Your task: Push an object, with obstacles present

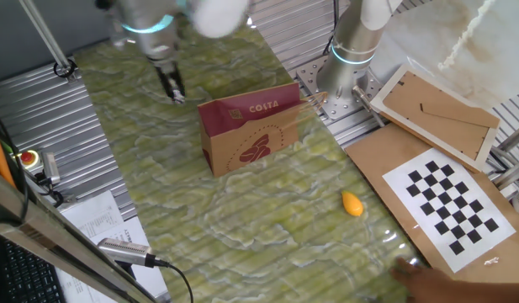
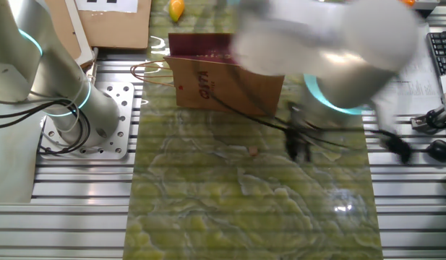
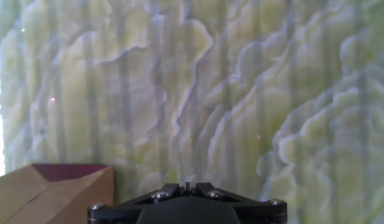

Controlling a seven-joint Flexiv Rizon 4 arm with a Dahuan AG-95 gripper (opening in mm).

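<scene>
The tiny pale tan cube point(image 2: 253, 151) lies on the green marbled mat, in front of the brown COSTA paper bag point(image 2: 223, 83). The bag point(image 1: 251, 126) stands upright near the mat's middle. My gripper point(image 1: 174, 91) hangs low over the mat, to one side of the bag; in the other fixed view the gripper point(image 2: 298, 148) is a short way to the right of the cube and apart from it. Its fingers are together and hold nothing. In the hand view the gripper point(image 3: 187, 185) shows shut jaws, with a corner of the bag point(image 3: 48, 186) at lower left. The cube is not visible there.
An orange-yellow teardrop lump point(image 1: 352, 203) lies on the mat beyond the bag, also seen in the other fixed view point(image 2: 177, 9). A checkerboard sheet point(image 1: 448, 202) and a wooden frame point(image 1: 436, 114) lie beside the mat. A second arm's base point(image 1: 347, 67) stands at the mat's edge.
</scene>
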